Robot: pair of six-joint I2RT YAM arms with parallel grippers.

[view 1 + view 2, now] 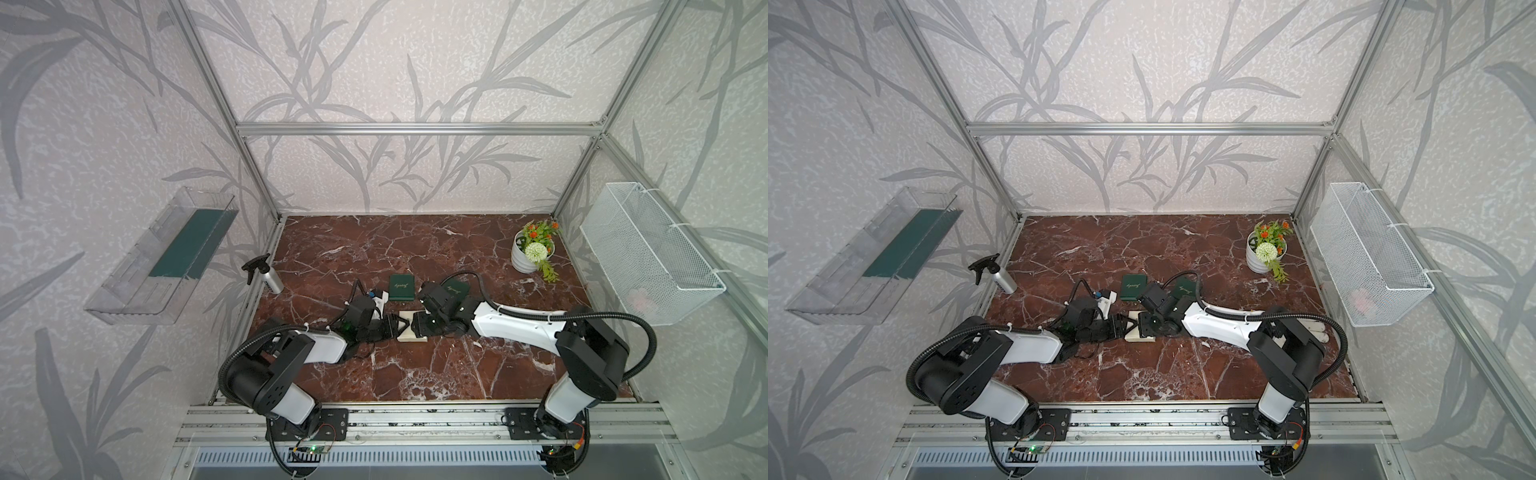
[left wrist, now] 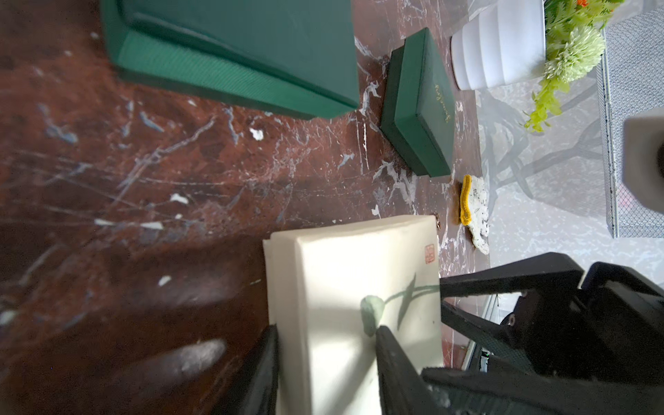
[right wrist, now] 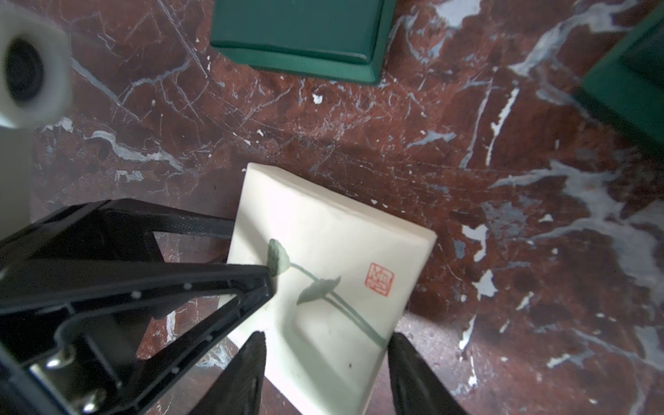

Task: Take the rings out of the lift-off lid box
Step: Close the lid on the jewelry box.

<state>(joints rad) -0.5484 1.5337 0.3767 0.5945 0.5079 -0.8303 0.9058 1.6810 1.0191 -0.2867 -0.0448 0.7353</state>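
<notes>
At the left edge of the marbled surface (image 1: 415,374) a spray bottle (image 1: 266,276) sits out of the way, playing no part. Moving inward, the left tool (image 2: 327,330) is part open around the left end of the cream box (image 1: 413,337), one fingertip (image 3: 267,278) resting on the painted lid (image 3: 341,233) — a position that looks meant to keep the box from sliding or tipping. From the opposite end the right tool (image 3: 327,337) meets it, its fingers flush against the two sides of the lid but opening. It is probably there so the top can be lifted straight off while the other arm steadies things. The lid is on, so no rings show — by my reading they are inside. Just behind the pair lie two closed green boxes (image 1: 402,289), untouched, and a flower pot (image 1: 525,257) stands far right.
</notes>
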